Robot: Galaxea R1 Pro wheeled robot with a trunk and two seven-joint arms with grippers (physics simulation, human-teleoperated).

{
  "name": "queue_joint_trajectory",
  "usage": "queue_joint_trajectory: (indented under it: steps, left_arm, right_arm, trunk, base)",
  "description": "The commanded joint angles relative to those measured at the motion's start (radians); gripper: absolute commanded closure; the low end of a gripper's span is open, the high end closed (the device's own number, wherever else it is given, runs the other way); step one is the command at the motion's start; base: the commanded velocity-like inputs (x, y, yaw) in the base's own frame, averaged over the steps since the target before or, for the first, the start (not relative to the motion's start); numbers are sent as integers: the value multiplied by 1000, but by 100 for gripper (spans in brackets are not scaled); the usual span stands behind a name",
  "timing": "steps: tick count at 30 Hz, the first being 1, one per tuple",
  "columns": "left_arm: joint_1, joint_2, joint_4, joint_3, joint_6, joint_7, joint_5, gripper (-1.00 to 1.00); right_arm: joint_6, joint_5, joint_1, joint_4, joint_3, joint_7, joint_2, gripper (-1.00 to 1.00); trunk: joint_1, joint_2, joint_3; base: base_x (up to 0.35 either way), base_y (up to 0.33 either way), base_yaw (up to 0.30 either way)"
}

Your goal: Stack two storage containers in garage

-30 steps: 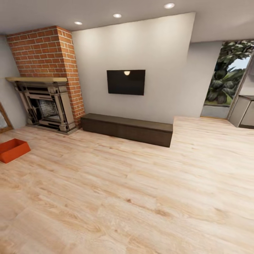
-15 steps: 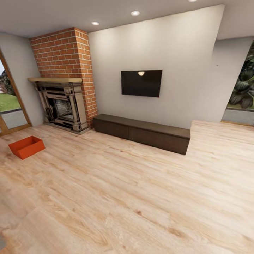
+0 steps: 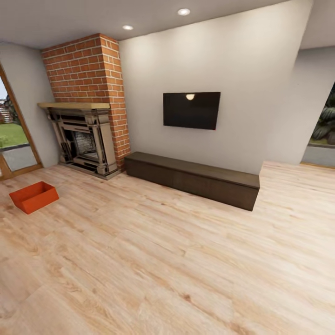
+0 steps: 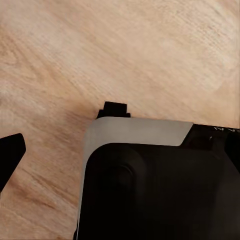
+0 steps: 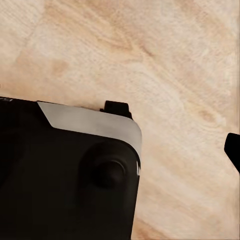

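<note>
One orange-red bin [image 3: 34,197] is sitting on the light wood floor [image 3: 177,260] of the living room, well out in front of the brick fireplace [image 3: 86,104] and toward the wood-framed glass door [image 3: 11,139] beside it. The bin is standing upright with its open top facing up, apart from the fireplace hearth. On the other side of the fireplace, a long dark bench [image 3: 193,179] is running along the cream wall, with a black television [image 3: 191,110] hanging above it. Farther along from the bench, a window [image 3: 323,139] with greenery is showing at the edge of the head view.

Both wrist views are looking down at plank flooring past the robot's own black and grey body [image 4: 150,180]. Near that body, the left view is catching two dark fingertips, one at each side edge, and the right view only one. The left gripper is wide open; with only a single tip showing, I cannot tell whether the right gripper is wide or narrow.
</note>
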Motion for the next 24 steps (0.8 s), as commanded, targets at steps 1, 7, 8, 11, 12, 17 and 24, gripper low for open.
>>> queue_joint_trajectory:
  steps: [1, 7, 8, 11, 12, 17, 24]
  left_arm:
    - [-1, 0, 1, 0, -3, 0, 8, -100]
    - [-1, 0, 1, 0, -3, 0, 8, -100]
    - [-1, 0, 1, 0, -3, 0, 8, -100]
    - [-1, 0, 1, 0, -3, 0, 8, -100]
    - [-1, 0, 1, 0, -3, 0, 8, -100]
    - [-1, 0, 1, 0, -3, 0, 8, -100]
    - [-1, 0, 1, 0, -3, 0, 8, -100]
  right_arm:
    - [-5, -9, -1, 3, 8, -1, 1, -100]
    - [-5, -9, -1, 3, 8, -1, 1, -100]
    - [-5, -9, -1, 3, 8, -1, 1, -100]
    - [-5, -9, -1, 3, 8, -1, 1, -100]
    - [-5, -9, -1, 3, 8, -1, 1, -100]
    - [-6, -9, -1, 3, 8, -1, 1, -100]
    - [-5, -9, -1, 3, 8, -1, 1, -100]
  trunk:
    - [1, -1, -1]
    - [1, -1, -1]
    - [1, -1, -1]
    - [1, -1, -1]
    - [1, -1, -1]
    - [1, -1, -1]
    - [1, -1, -1]
  base:
    - [321, 0, 185]
    - [321, 0, 240]
    - [321, 0, 267]
    - [321, 0, 268]
    - [321, 0, 269]
    - [321, 0, 270]
    - [321, 0, 270]
